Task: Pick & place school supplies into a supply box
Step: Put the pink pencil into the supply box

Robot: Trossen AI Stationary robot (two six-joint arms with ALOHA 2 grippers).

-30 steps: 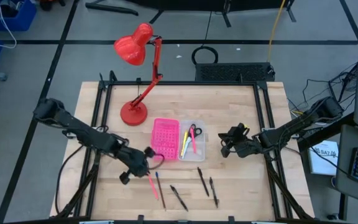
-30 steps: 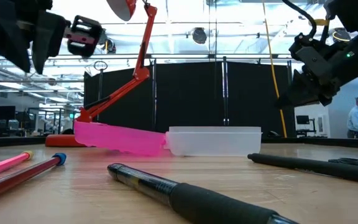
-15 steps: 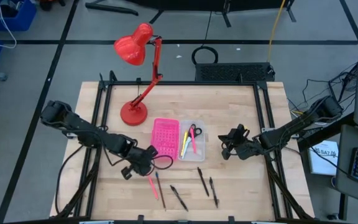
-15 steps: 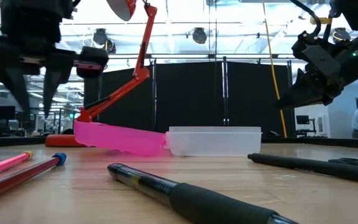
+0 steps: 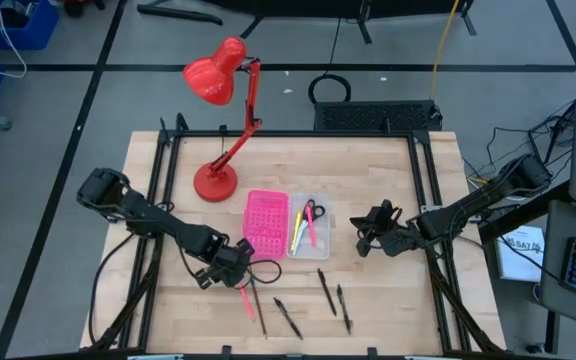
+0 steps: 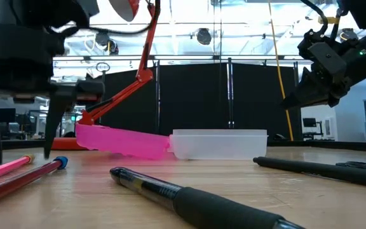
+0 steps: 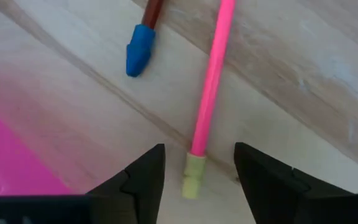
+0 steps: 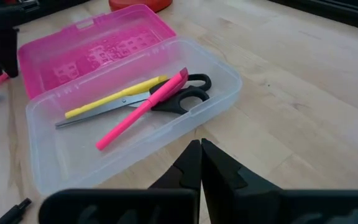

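Note:
My left gripper (image 5: 236, 278) stands open and low over the near left of the table. Its two fingers (image 7: 145, 180) straddle the eraser end (image 7: 194, 177) of a pink pencil (image 5: 247, 302) lying flat on the wood, without touching it. Beside it lies a pencil with a blue cap (image 7: 138, 50). The clear supply box (image 8: 135, 118) holds black-handled scissors (image 8: 179, 93), a yellow pencil (image 8: 114, 99) and a pink pen (image 8: 145, 106). My right gripper (image 8: 201, 149) is shut, hovering to the right of the box (image 5: 308, 226).
A pink perforated tray (image 5: 265, 221) adjoins the box's left side. A red desk lamp (image 5: 218, 120) stands at the far left. Three dark pens (image 5: 288, 318), (image 5: 326, 290), (image 5: 343, 307) lie near the front edge. A black pen (image 6: 189, 200) lies close in the low view.
My left gripper has come almost straight down to the table top at the pink pencil's eraser end. Its fingers have spread wide apart. My right gripper has stayed shut beside the box.

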